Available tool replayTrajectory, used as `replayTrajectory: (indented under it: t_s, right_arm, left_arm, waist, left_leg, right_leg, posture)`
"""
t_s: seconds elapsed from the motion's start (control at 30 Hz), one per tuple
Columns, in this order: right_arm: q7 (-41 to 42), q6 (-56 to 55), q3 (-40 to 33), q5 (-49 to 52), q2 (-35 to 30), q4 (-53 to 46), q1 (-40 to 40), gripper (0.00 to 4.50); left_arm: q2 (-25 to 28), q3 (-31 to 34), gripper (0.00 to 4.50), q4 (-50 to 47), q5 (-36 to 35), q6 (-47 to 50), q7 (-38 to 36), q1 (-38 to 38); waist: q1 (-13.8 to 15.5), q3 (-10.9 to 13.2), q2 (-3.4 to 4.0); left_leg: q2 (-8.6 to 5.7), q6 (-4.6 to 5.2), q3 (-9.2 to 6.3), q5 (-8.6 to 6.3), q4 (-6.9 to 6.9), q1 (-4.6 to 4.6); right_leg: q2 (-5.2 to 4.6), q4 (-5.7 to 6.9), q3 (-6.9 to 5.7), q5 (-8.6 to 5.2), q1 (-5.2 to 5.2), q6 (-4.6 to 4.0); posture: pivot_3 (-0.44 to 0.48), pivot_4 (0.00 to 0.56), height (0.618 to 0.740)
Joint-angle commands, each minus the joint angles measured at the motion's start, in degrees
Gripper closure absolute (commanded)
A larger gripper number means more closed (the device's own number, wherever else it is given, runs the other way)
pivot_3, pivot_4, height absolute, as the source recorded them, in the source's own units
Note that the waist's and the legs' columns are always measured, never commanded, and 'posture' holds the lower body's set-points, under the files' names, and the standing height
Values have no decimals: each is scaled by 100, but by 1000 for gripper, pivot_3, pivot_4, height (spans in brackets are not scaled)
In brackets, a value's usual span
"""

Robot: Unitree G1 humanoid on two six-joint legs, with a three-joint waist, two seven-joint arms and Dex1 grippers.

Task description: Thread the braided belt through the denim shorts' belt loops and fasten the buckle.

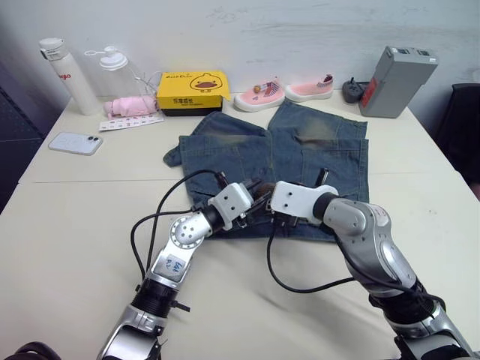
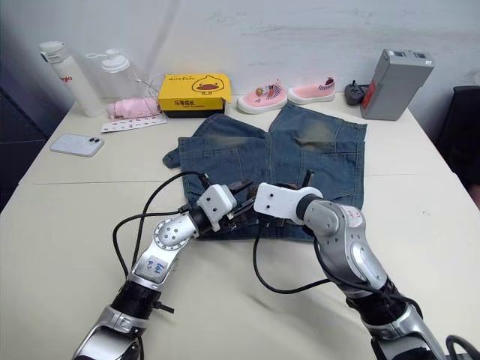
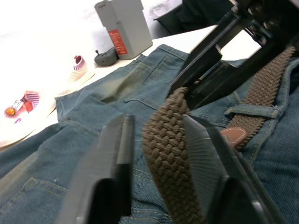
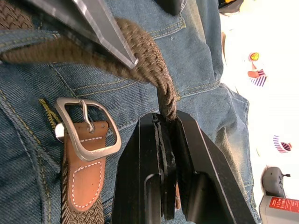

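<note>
A pale cream desk (image 1: 75,225) fills the room's foreground, a seam running across its top. Behind it stands a scuffed white wall (image 1: 300,30), evenly lit. A dark chair (image 1: 459,127) sits at the desk's right edge.

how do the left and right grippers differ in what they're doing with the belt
The right gripper is shut on the braided belt, pinching its tip edge-on. The left gripper is open, its fingers standing either side of the strap with a gap showing. Both sit over the denim shorts at the waistband, near the buckle.
</note>
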Motion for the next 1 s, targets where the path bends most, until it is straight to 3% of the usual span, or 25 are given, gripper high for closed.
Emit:
replayTrajectory:
  t_s: [0.03,0.07,0.47,0.57,0.63,0.67,0.77,1.0]
  right_arm:
    - [36,-41,43,-47,7,-373,-35,4500]
    - [43,-40,42,-49,6,-384,-34,4500]
    - [61,37,43,-67,-8,-432,-3,4500]
    - [39,34,39,-69,-14,-393,-6,4500]
    - [34,31,38,-71,-20,-377,-9,4500]
    - [32,29,38,-70,-21,-368,-11,4500]
    - [25,22,43,-72,-23,-343,-17,4500]
    - [32,-11,72,-59,-5,-331,-68,4500]
  left_arm:
    - [-2,41,4239,-16,54,-168,102,10]
    - [5,32,4449,-5,74,-172,106,12]
    - [144,60,4449,-325,-48,-284,-68,182]
    - [451,24,3597,-585,-36,-453,-332,349]
    - [701,-58,2836,-628,226,-618,-401,409]
    - [794,-83,2171,-633,373,-693,-377,424]
    - [827,-166,1271,-606,526,-691,-331,415]
    - [490,-342,1271,-290,1025,-545,26,55]
  waist:
    - [-1,0,0]
    - [0,0,0]
    - [-2,0,0]
    - [-13,0,0]
    - [-14,0,1]
    - [-14,0,1]
    - [5,0,1]
    - [3,0,1]
  left_leg:
    - [0,0,0,0,0,0]
    - [0,0,0,0,0,0]
    - [0,0,-1,0,0,0]
    - [1,0,-1,0,0,0]
    - [2,0,-1,0,-2,1]
    - [2,0,-1,0,-2,1]
    - [0,0,1,0,-5,0]
    - [-4,2,0,-1,-6,-2]
  right_leg:
    - [0,0,0,0,0,0]
    - [0,0,0,0,0,0]
    - [-1,0,0,0,0,0]
    - [-1,2,-1,0,0,0]
    - [0,3,-1,-1,-3,-1]
    - [0,4,-1,-1,-4,-2]
    - [-1,4,1,-1,-6,-2]
    - [-5,7,-1,-1,-6,-2]
  posture:
    - [0,150,683]
    - [0,150,683]
    - [0,150,683]
    - [0,150,683]
    - [0,150,683]
    - [0,150,683]
    - [0,150,683]
    - [0,150,683]
